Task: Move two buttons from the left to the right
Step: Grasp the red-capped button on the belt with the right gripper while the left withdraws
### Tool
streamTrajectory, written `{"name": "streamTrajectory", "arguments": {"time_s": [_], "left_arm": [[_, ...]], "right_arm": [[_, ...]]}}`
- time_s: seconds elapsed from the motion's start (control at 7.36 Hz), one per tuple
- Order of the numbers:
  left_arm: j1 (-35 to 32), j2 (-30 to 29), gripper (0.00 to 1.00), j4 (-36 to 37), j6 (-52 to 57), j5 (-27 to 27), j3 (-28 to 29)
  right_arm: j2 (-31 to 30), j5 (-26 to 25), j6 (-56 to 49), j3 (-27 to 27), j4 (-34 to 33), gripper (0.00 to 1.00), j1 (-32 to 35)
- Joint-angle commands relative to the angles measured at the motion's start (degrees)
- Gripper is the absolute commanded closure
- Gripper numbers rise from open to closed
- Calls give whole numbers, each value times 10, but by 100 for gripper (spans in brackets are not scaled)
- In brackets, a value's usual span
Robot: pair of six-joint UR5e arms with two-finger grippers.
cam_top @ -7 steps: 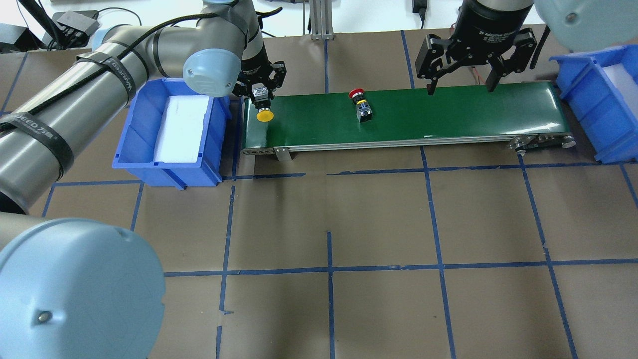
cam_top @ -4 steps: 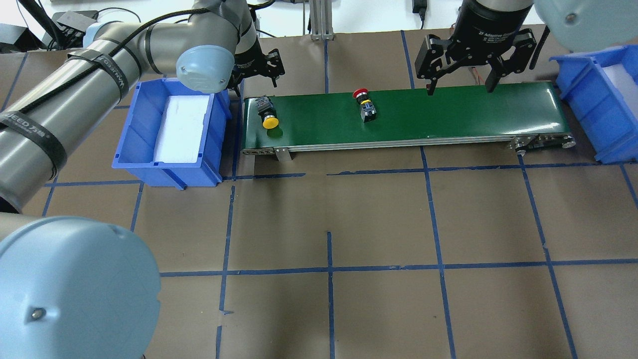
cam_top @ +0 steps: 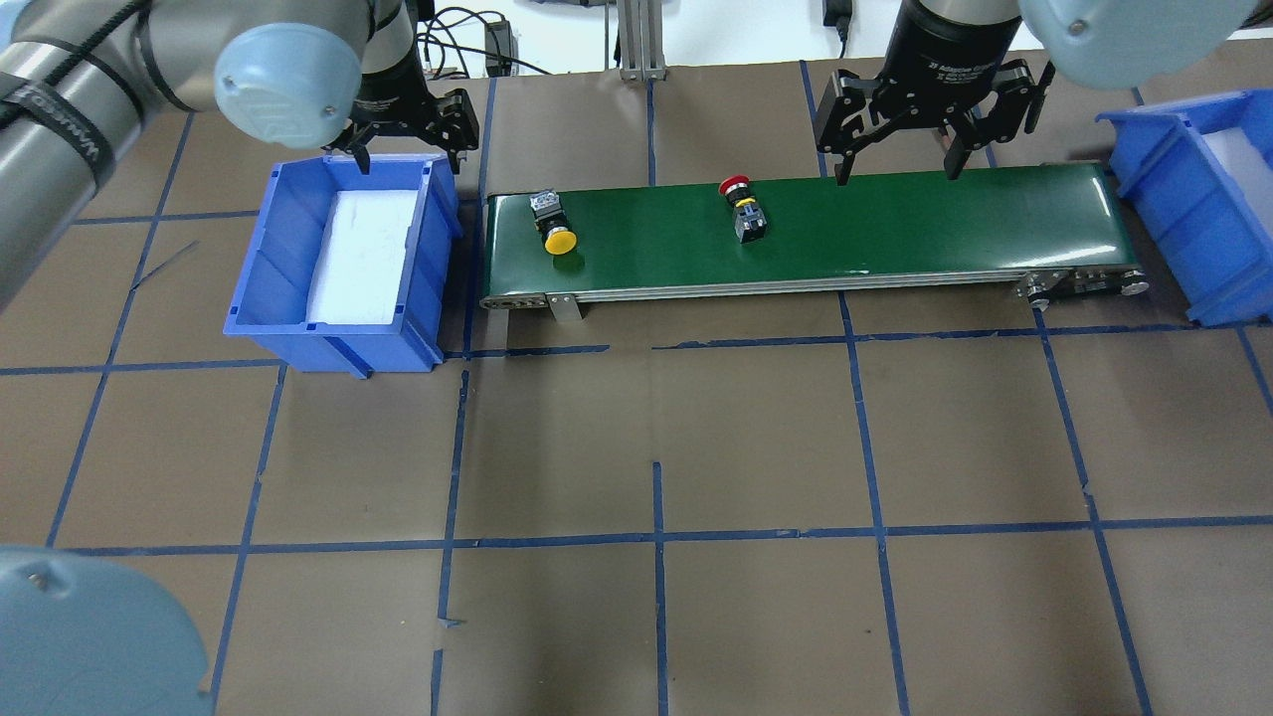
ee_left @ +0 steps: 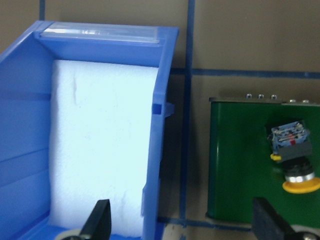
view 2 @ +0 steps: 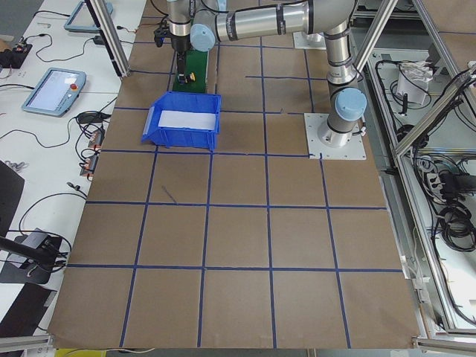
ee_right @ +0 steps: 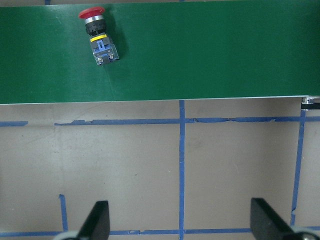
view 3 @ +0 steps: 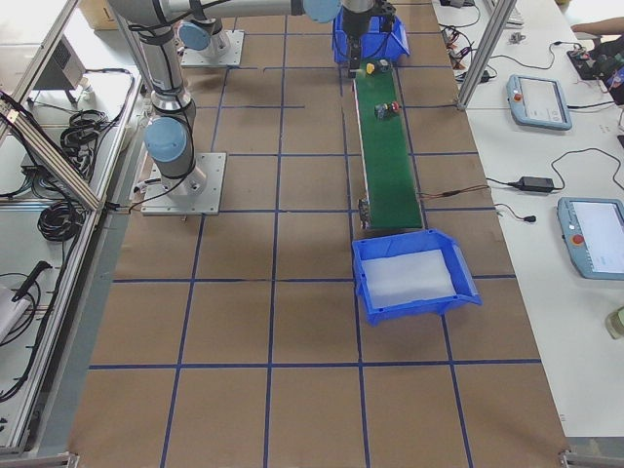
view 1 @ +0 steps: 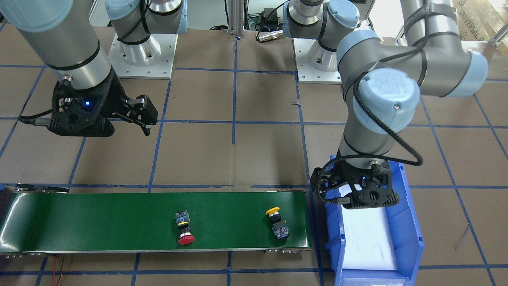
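Observation:
The yellow button [cam_top: 554, 227] lies on its side at the left end of the green conveyor belt [cam_top: 895, 229]. It also shows in the left wrist view [ee_left: 295, 160] and the front view [view 1: 277, 223]. The red button [cam_top: 744, 206] lies on its side near the belt's middle, and shows in the right wrist view [ee_right: 98, 36] and the front view [view 1: 183, 228]. My left gripper [cam_top: 410, 151] is open and empty above the right rim of the left blue bin [cam_top: 254, 249]. My right gripper [cam_top: 895, 171] is open and empty, hovering just in front of the belt's near edge, right of the red button.
The left blue bin holds a white foam pad [cam_top: 363, 254]. A second blue bin [cam_top: 1174, 169] with foam stands at the belt's right end. The brown table [cam_top: 656, 447] has a grid of blue tape. Cables and an aluminium post [cam_top: 636, 40] lie behind the belt.
My left gripper let go of the yellow button on the belt's left end and moved left over the blue bin. Both buttons have drifted right along the belt. My right gripper shifted slightly left.

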Motion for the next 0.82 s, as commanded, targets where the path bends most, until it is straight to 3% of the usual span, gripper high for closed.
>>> {"name": "streamTrajectory", "arguments": {"time_s": [0.0,0.27,0.68], "left_arm": [[29,85,0,-47,43,0,-45],[81,95,0,-126,125,-3,-39],[88,106,0,-123,127,-3,-35]], "right_arm": [[58,19,-5,-3,-54,0,2],[93,19,-5,-2,-91,0,6],[159,17,-5,-1,-162,0,16]]}}
